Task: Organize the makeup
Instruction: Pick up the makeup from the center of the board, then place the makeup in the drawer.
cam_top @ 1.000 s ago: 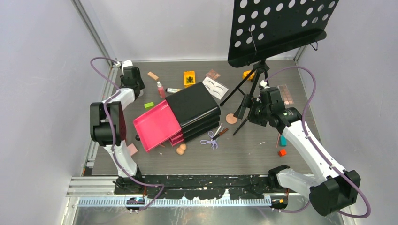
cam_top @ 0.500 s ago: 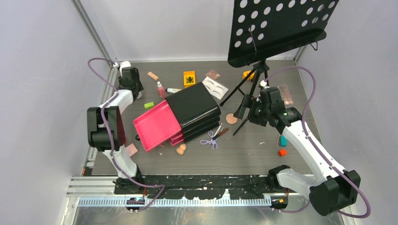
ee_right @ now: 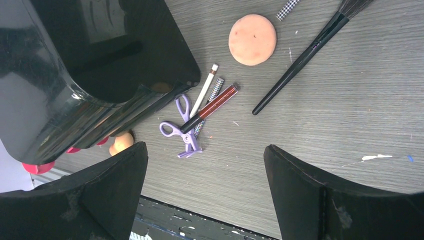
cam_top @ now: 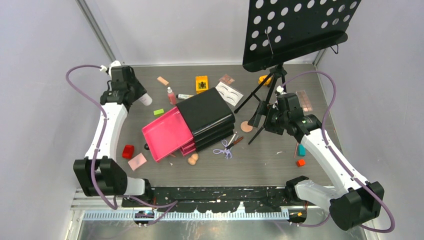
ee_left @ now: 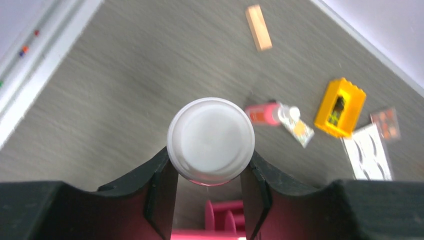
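Note:
My left gripper is shut on a white bottle, its round cap facing the wrist camera; from above the bottle sits at the far left, left of the open pink drawer. A pink tube, a yellow block and the white eyebrow card lie beyond it. My right gripper hangs open with nothing in it above lilac scissors, thin pencils, a round peach sponge and a long brush.
The black chest stands mid-table. The black music stand and its tripod legs are close to my right arm. Red, pink and green blocks lie left; a palette and small blocks lie right.
My left arm has swung, its elbow dropping toward the near edge and its wrist shifting left with the white bottle. A red block has come into view. The right arm has not moved.

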{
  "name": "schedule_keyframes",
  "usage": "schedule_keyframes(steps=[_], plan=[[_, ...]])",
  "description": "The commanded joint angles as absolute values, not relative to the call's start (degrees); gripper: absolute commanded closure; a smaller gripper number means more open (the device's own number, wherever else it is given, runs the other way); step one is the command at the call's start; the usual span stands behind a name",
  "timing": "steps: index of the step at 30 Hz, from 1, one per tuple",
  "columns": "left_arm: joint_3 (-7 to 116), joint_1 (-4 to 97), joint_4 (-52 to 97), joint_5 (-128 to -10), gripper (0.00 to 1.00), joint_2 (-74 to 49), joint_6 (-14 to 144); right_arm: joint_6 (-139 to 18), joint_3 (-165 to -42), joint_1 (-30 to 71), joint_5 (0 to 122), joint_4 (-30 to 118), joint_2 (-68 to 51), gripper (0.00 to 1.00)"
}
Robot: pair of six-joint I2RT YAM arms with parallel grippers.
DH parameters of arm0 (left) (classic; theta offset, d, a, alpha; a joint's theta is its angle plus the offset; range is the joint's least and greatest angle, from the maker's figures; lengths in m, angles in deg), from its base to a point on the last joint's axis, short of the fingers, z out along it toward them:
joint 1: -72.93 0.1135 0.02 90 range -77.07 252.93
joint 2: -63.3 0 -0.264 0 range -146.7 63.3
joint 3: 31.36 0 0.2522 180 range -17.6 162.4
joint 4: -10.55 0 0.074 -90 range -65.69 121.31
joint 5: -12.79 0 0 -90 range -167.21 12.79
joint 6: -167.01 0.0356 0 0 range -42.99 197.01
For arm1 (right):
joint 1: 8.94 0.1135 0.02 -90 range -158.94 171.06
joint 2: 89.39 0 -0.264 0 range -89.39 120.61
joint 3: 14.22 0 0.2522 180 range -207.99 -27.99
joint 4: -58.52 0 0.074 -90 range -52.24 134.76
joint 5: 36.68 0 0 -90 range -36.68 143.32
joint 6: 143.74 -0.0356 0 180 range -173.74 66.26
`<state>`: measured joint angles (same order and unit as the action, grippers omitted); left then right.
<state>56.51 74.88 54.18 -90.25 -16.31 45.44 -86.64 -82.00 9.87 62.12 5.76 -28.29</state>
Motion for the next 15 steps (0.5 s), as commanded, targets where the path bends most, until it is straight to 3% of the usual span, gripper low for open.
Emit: schedule_keyframes(steps=[1,9,15], plan=[[59.5,73.5,71.0,-81.5,1.00,-11.2,42.1,-86.6,-82.2,10.2,63.5,7.8,-29.8,0.10],[57.1,64.8,80.7,-83.4,1.00,-0.1,48.8,-86.9,-81.4,10.2,63.7,7.9,-31.5,0.10],[61.6,53.7,88.2,-92.6,1.00,-1.6,54.6,-87.6,-81.2,10.2,64.3,8.0,-31.9,0.10]])
